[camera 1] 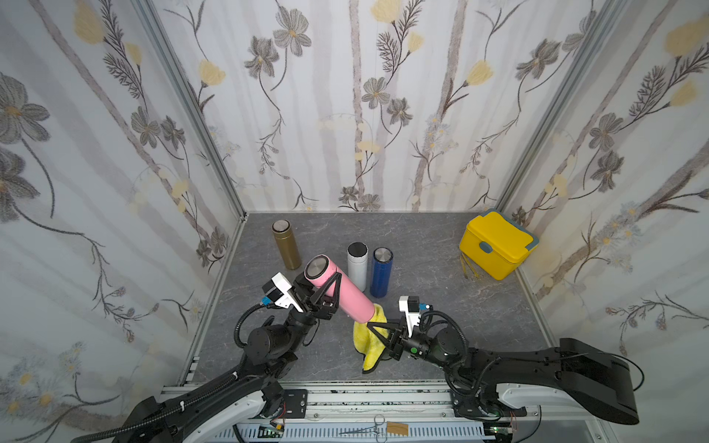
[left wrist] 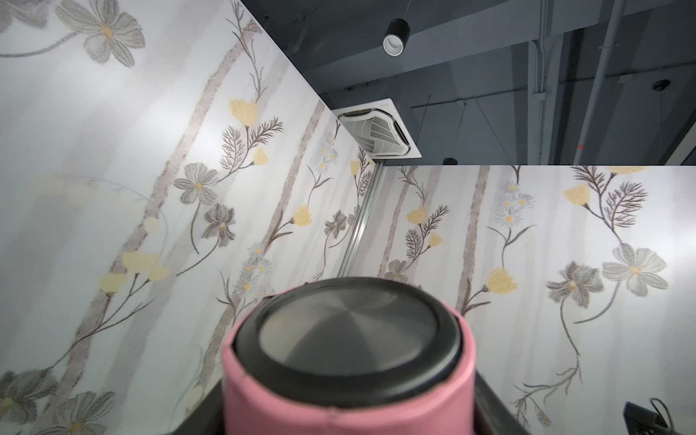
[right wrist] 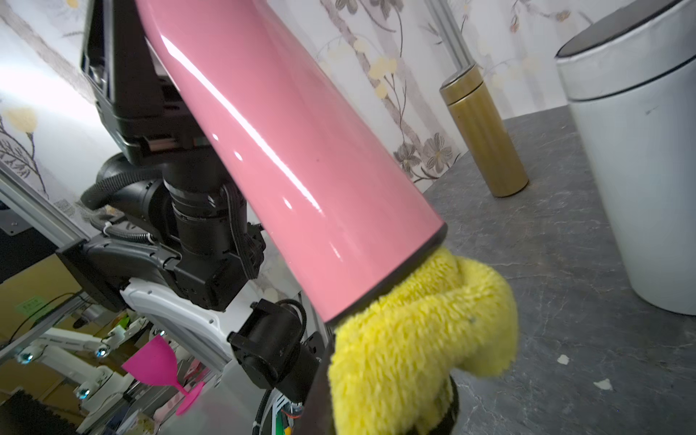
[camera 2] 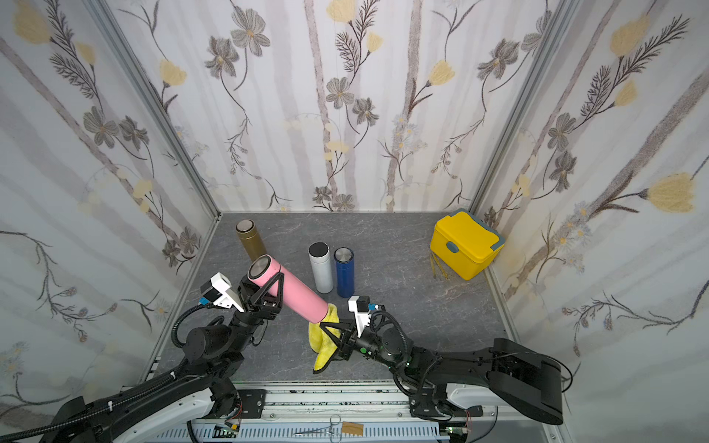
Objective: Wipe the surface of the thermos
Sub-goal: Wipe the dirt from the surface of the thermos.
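- The left gripper [camera 1: 329,291] is clamped around the pink thermos [camera 1: 339,293], holding it tilted in the air above the grey table [camera 1: 441,307], lid end up and toward the left wall.
- The right gripper [camera 1: 378,330] is pinched closed on a fluffy yellow cloth [camera 1: 368,341], which presses against the thermos's lower end and hangs down from there.
- In the right wrist view the cloth [right wrist: 422,339] bunches right under the thermos base [right wrist: 384,286].
- Behind stand a gold thermos [camera 2: 251,241], a white thermos [camera 2: 321,270] and a blue thermos [camera 2: 344,272], all upright.
- A yellow lidded box [camera 1: 497,245] sits in the far right corner.
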